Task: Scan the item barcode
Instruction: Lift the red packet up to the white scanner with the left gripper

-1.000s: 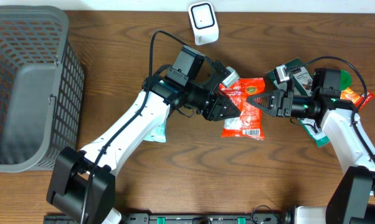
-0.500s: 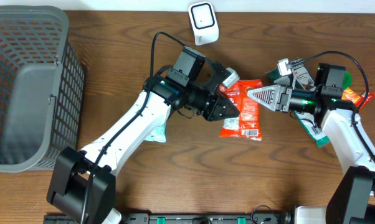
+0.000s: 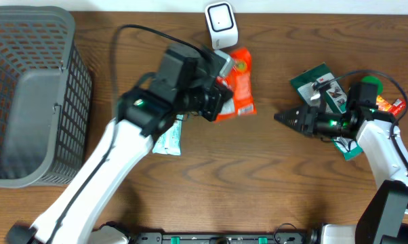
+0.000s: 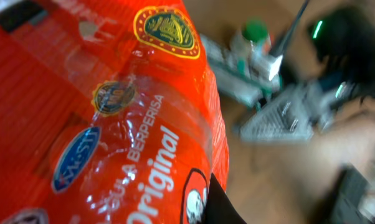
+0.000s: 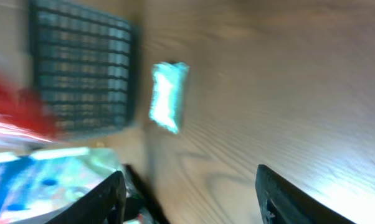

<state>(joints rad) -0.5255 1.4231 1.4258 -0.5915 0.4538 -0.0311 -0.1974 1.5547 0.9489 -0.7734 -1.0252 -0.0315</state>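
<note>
Left arm (image 3: 116, 142) raised high off the table (image 3: 258, 183), elbow bent, forearm reaching up and away from its base. The left hand (image 3: 217, 103) is clenched tight on the red packet (image 3: 238, 85), gripping its lower left edge. The packet stands off the table just ahead of that hand, and its top edge is close under the white scanner (image 3: 221, 24), which sits just beyond the hand. In the left wrist view the packet's printed front fills most of the frame. Right arm (image 3: 383, 146) is low and bent, and the right hand (image 3: 285, 117) points toward the left hand, well apart from it and from the packet. Its fingers (image 5: 113, 196) are partly open with nothing between them, only bare table below. A green pack (image 3: 316, 78) lies just behind and beside the right hand, a teal pouch (image 3: 169, 137) lies on the table under the left arm, and the grey basket (image 3: 55, 41) sits far off behind the left hand. Versus a second ago: the packet was between both hands at mid-table with both on it. Now the right hand has let go and backed off, and the left arm has lifted and carried the packet to the scanner.
</note>
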